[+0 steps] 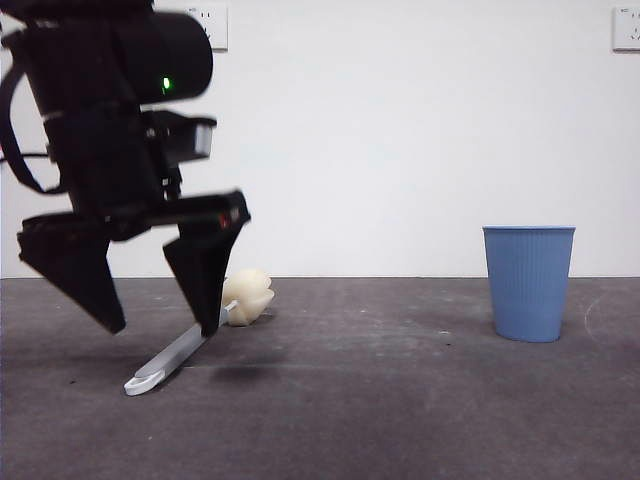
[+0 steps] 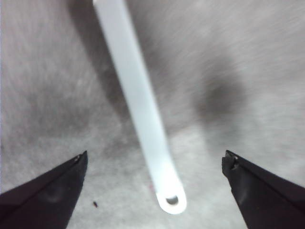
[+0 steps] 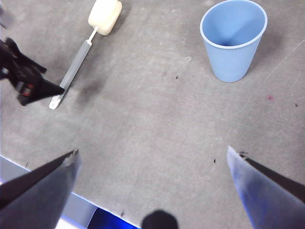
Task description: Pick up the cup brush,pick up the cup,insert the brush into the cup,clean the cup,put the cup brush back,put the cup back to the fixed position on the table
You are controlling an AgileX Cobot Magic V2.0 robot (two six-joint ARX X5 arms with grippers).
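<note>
The cup brush (image 1: 185,350) lies on the table (image 1: 380,400) at the left, its cream sponge head (image 1: 248,296) toward the back. My left gripper (image 1: 160,325) is open, low over the handle (image 2: 143,109), one jaw on each side of it, not touching; the looped end (image 2: 171,200) lies between the jaws. The right wrist view shows the brush (image 3: 76,64) lying flat, with the left gripper's jaw (image 3: 28,86) beside it. The blue cup (image 1: 528,283) stands upright at the right. My right gripper (image 3: 152,162) is open and empty, high above the table, with the cup (image 3: 232,38) ahead of it.
A white wall with two sockets (image 1: 210,25) stands behind the table. The table's front edge (image 3: 47,191) shows in the right wrist view.
</note>
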